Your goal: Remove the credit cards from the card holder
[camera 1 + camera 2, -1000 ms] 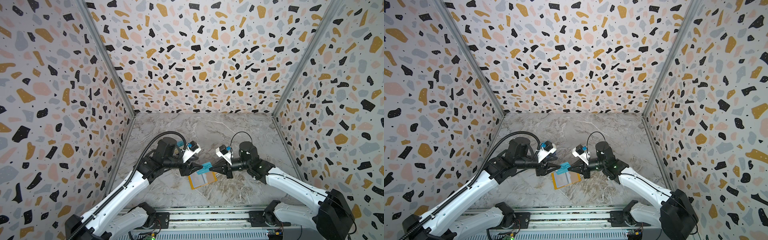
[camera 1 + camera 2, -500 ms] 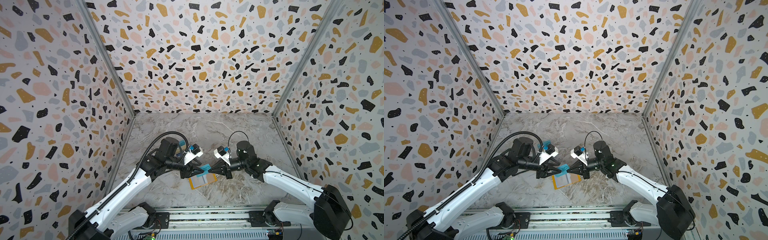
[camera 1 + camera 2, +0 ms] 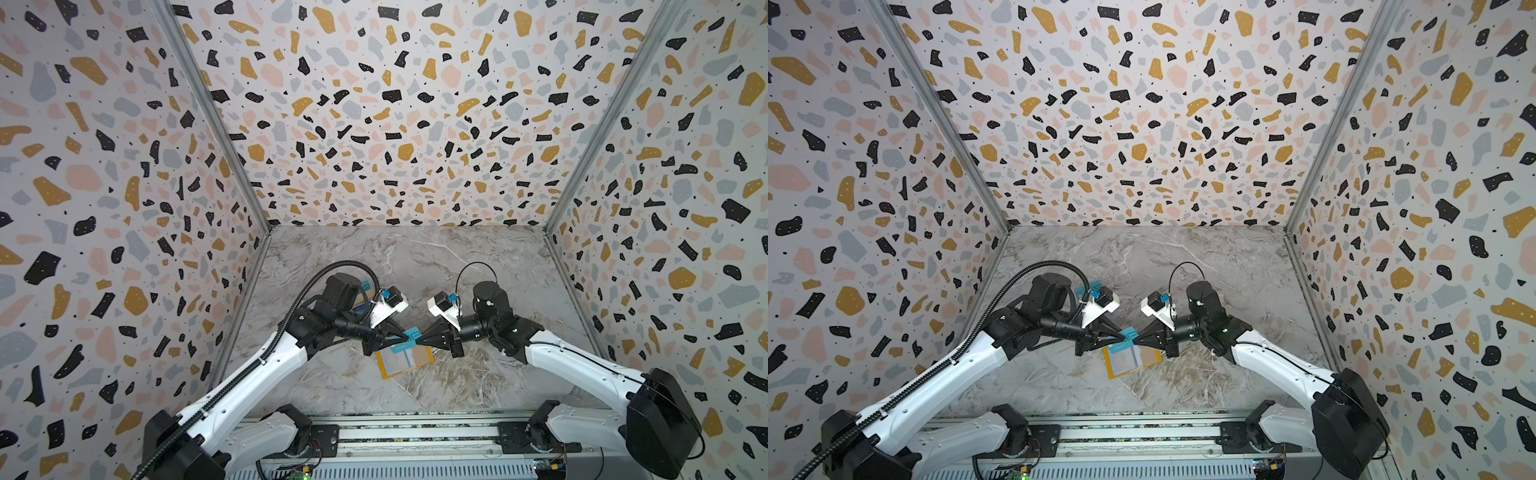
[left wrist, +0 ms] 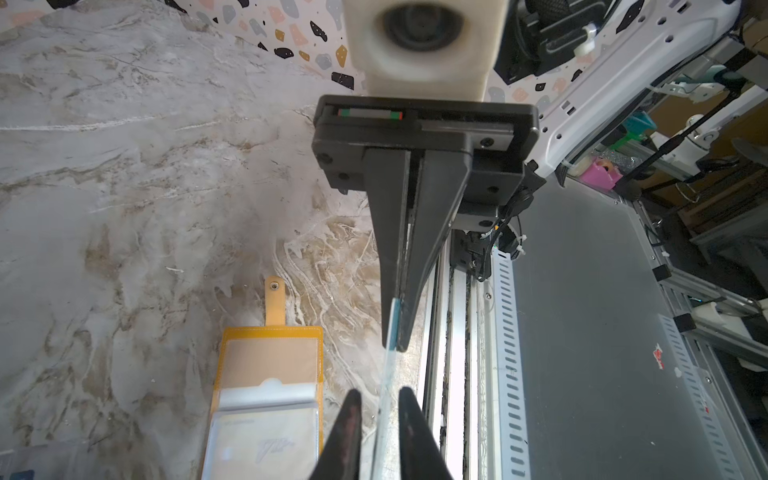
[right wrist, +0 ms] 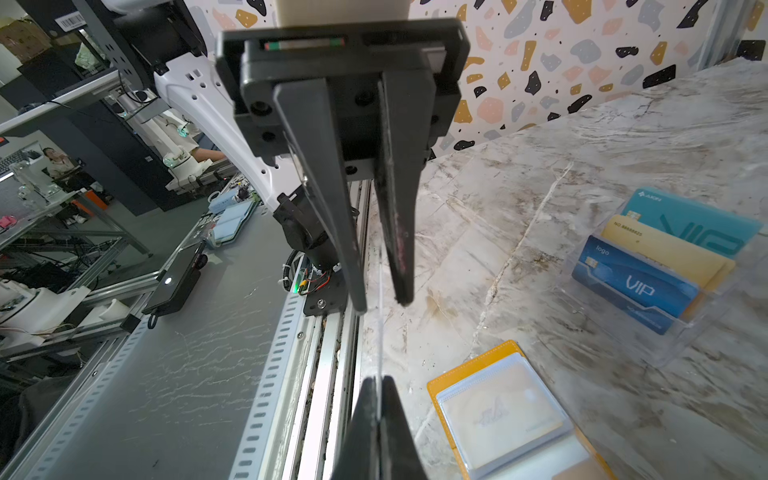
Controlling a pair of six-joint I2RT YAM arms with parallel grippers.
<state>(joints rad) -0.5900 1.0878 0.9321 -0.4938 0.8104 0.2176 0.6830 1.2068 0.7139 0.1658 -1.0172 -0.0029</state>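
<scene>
A yellow card holder (image 5: 469,365) lies open on the marble counter (image 5: 540,166), a beige card (image 5: 498,415) in its clear sleeve (image 5: 536,451); a clear plastic tiered stand (image 5: 685,345) nearby holds teal, beige-gold and dark blue cards (image 5: 631,278). Above the holder, the right hand (image 5: 379,399) pinches a teal credit card (image 3: 409,335), the left hand (image 4: 380,415) slightly spread around it.

Grey marbled tabletop (image 3: 478,257), on it an open yellow card holder (image 3: 405,360) and a clear tiered stand (image 5: 648,345).

credit card (image 3: 409,336) hanging between my left end effector (image 4: 379,401) and right end effector (image 5: 379,384), card holder (image 3: 405,360) lying beneath, card rack (image 5: 698,336) standing behind my left arm
</scene>
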